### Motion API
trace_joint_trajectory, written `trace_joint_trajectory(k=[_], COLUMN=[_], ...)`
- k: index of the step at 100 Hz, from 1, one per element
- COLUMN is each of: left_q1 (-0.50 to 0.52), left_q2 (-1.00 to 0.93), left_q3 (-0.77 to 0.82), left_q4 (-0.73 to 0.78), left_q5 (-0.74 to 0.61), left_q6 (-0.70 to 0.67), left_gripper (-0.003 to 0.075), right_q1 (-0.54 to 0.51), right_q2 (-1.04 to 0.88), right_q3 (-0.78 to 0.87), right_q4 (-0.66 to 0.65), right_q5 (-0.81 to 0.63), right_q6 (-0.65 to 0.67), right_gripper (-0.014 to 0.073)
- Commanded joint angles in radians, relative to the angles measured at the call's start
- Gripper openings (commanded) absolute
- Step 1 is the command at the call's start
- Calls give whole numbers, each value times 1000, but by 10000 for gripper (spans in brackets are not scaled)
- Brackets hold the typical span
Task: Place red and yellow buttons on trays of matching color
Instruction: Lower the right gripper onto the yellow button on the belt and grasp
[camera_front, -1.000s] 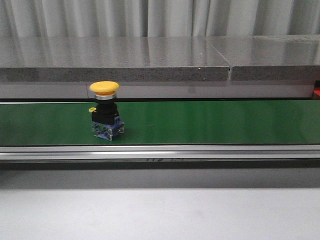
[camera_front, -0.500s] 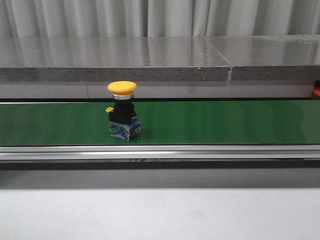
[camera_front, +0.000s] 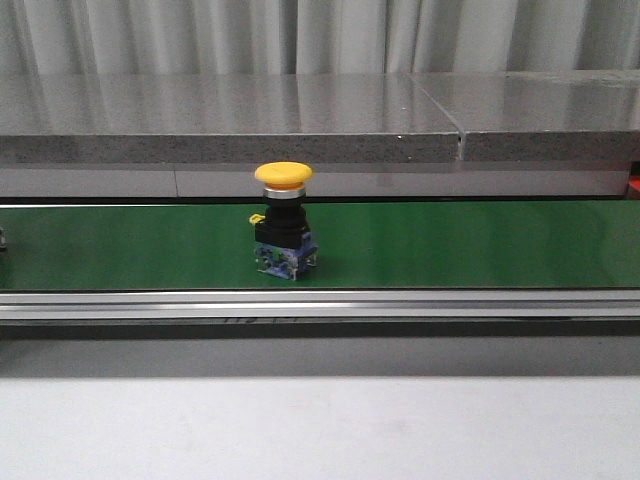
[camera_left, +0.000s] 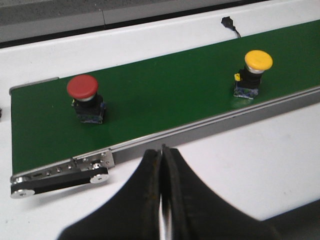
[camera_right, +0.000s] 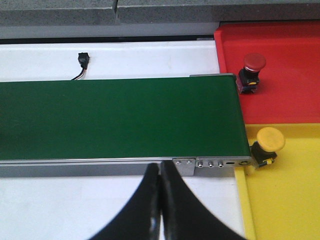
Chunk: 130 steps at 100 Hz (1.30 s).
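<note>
Yellow button (camera_front: 284, 218) rode the green belt (camera_front: 450, 245) rightward since a second ago — upright, mid-belt, heading toward the trays. Left gripper (camera_left: 161, 165) and right gripper (camera_right: 160, 176) both sat clenched, empty — pickup pending.

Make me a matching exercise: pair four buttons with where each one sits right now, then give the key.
Things:
1. Yellow button in the left wrist view
2. Red button in the left wrist view
3. Red button in the right wrist view
4. Yellow button in the right wrist view

Places:
A. On the red tray
B. On the belt, near its roller end
C. On the yellow tray
D. On the belt, farther from that end

Pairs: 1-D, 2-B, 3-A, 4-C
</note>
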Motion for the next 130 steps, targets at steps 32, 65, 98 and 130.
trace_joint_trajectory(k=[32,65,98,130], left_q1=[-9,-9,-9,-9], left_q2=[-242,-249,-249,-249], left_q3=[138,137,137,137], left_q4=[-27,-22,-22,-22], left_q5=[-51,-51,-51,-51], left_q6=[-5,-5,-5,-5], left_gripper=[-21,-21,-21,-21], right_q1=[158,318,424,523], right_q2=[161,380,622,832], right_q3=[-39,-217,-410,-508], right_q4=[38,38,39,39], right_q5=[-26,30,52,122], right_q6=[-7,-32,-33,-37], right_gripper=[-67,43,660,645])
